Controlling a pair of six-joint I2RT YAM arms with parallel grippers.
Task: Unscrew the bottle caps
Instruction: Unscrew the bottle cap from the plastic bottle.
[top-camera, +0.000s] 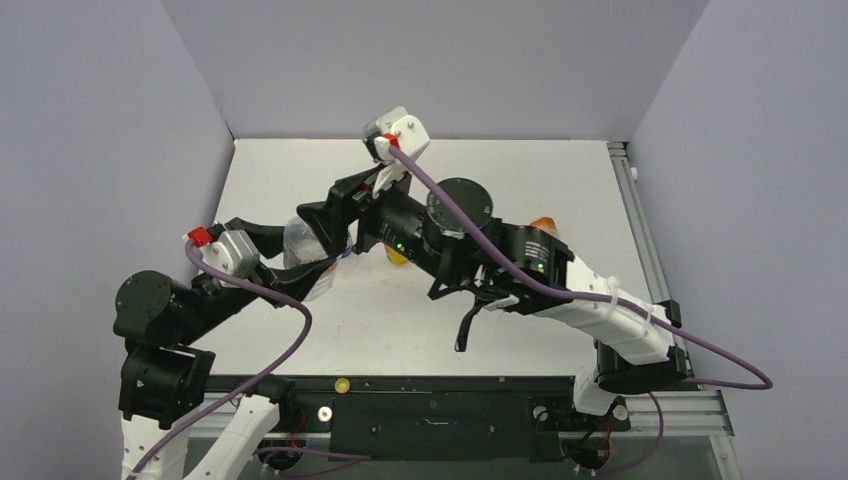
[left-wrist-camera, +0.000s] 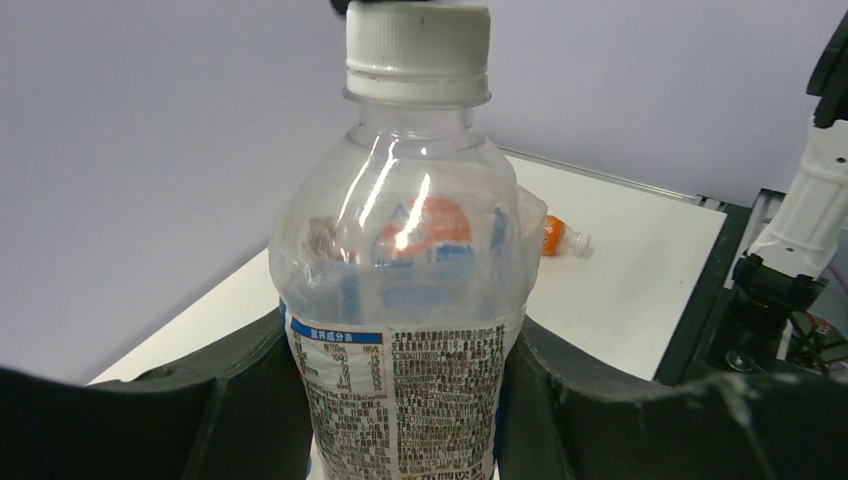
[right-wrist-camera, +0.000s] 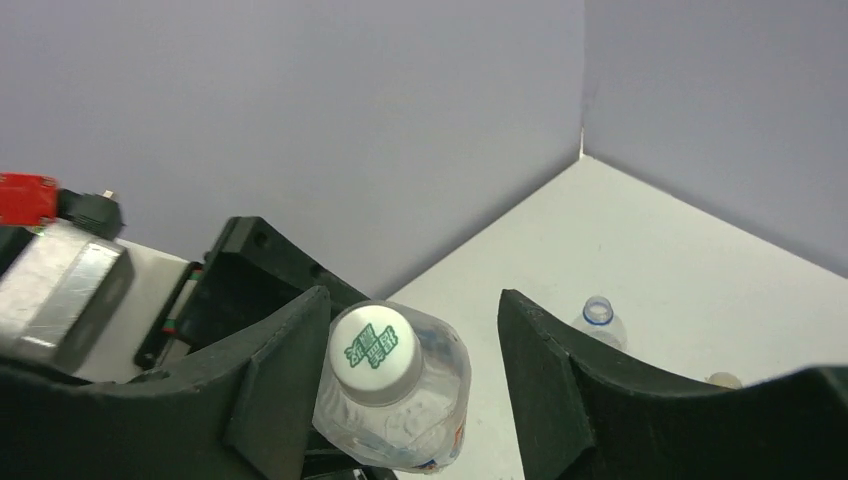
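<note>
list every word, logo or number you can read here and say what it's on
No text is readable.
White cap: green characters printed on top, too blurred.
Water bottle label: dense small print under a blue header strip, too small.
Through the bottle: round red, white and blue emblem, no letters legible.

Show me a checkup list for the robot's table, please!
Surface: white table, walled on three sides.
Job's things: water bottle held, its white cap still on; orange bottle lying on its side; bottle with a blue neck ring has no cap; yellow cap lies on the black rail.
Clutter: nothing seen.
Grippers: left gripper shut on the water bottle; right gripper open, straddling the white cap.
Cables: purple cables hang loose from both wrists.
Surroundings: plain grey walls.
</note>
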